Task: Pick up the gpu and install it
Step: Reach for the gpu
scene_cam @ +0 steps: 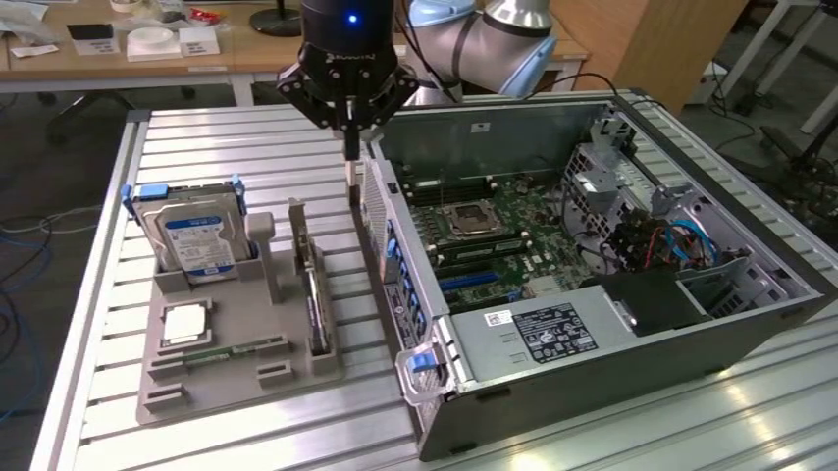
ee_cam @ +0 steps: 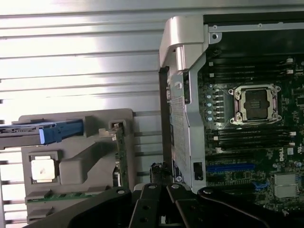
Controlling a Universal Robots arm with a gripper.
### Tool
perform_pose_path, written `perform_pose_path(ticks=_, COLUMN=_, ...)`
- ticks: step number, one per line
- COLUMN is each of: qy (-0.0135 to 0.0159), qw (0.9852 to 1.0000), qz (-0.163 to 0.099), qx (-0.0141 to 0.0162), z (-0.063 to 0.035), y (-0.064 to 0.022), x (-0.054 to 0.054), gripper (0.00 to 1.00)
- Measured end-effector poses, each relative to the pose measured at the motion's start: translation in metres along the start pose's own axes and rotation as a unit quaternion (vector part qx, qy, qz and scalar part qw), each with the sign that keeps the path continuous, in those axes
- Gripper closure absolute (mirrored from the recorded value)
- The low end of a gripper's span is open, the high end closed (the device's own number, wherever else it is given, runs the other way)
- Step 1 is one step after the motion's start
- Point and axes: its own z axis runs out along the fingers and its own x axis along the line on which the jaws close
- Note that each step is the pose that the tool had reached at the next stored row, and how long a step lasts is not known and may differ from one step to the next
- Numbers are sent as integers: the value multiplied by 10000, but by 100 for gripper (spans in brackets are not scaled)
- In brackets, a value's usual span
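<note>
The gpu (scene_cam: 314,294) stands on edge in a slot of the grey holder tray (scene_cam: 210,378), its silver end bracket (scene_cam: 297,228) toward the back. Seen edge-on in the wrist view, the gpu (ee_cam: 120,152) is a thin green strip at the tray's (ee_cam: 95,121) side. My gripper (scene_cam: 351,149) hangs shut and empty, fingers pointing down, above the gap between the tray and the rear panel of the open computer case (scene_cam: 392,265). It is higher than the gpu and off to its case side, not touching it. In the wrist view, the gripper (ee_cam: 160,189) sits beside the rear panel (ee_cam: 176,118).
A hard drive (scene_cam: 192,240) with blue rails, a processor (scene_cam: 186,324) and a memory stick (scene_cam: 230,351) share the tray. The case lies open, showing the motherboard (scene_cam: 492,231), a blue card slot (scene_cam: 478,280) and the power supply (scene_cam: 550,334). A slatted metal table (scene_cam: 223,147) carries everything.
</note>
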Motion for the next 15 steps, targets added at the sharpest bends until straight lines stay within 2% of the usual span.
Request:
perform_pose_path(ticks=8, qy=0, qw=10000, qz=1, qx=0, z=22, y=-18, x=222, gripper=89)
perform_pose_path(ticks=15, qy=0, qw=10000, qz=6, qx=0, z=34, y=-30, x=373, gripper=89)
